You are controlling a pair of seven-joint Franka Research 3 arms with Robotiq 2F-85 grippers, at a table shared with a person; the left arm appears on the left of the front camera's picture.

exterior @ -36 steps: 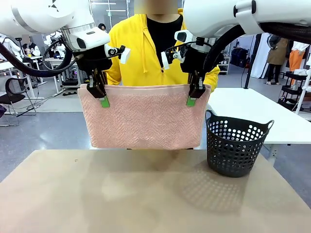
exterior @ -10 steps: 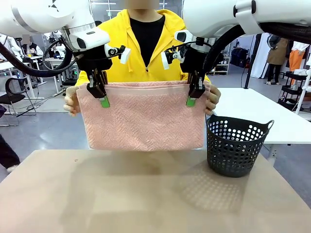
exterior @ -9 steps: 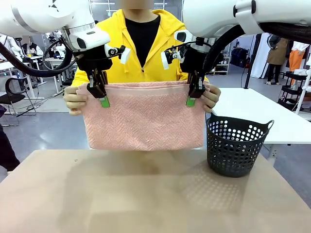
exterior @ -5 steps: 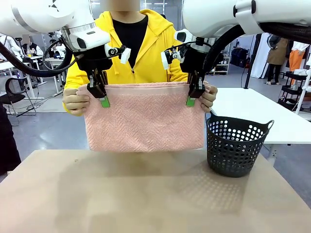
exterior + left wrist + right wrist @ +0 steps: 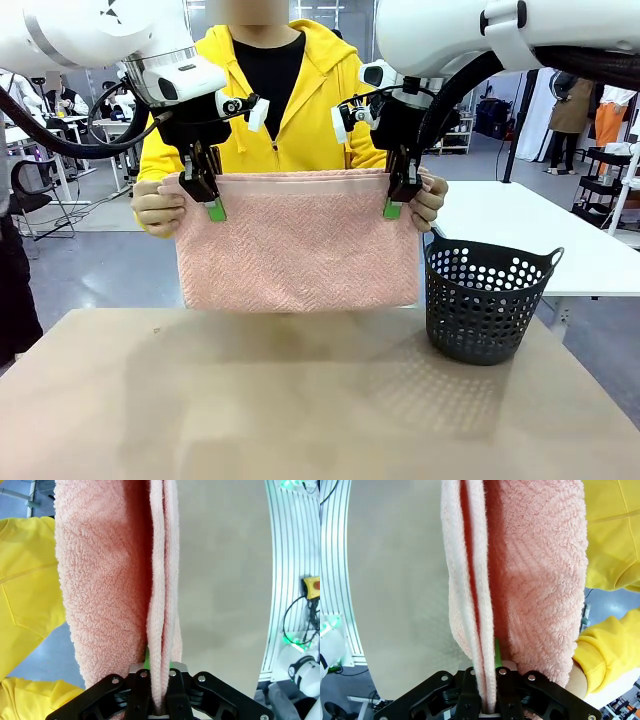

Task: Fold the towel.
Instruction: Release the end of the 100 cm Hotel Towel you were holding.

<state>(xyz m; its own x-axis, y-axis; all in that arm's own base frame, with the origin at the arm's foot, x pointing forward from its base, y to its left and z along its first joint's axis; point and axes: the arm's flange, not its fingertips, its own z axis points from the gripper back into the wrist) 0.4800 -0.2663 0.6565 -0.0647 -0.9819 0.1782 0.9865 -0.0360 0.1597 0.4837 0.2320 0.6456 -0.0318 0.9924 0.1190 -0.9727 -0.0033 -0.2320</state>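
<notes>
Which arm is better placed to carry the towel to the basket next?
Probably right: the right gripper, jaws shut on the towel, hangs nearest the basket; the left gripper clamps the far corner.

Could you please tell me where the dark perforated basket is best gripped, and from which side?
Take the basket by one of the two raised handle loops at its top edge, coming straight down from above. It stands upright on the table with its mouth open, and the thin wall there should fit a two-finger grip, whereas the body looks too wide to span.
</notes>
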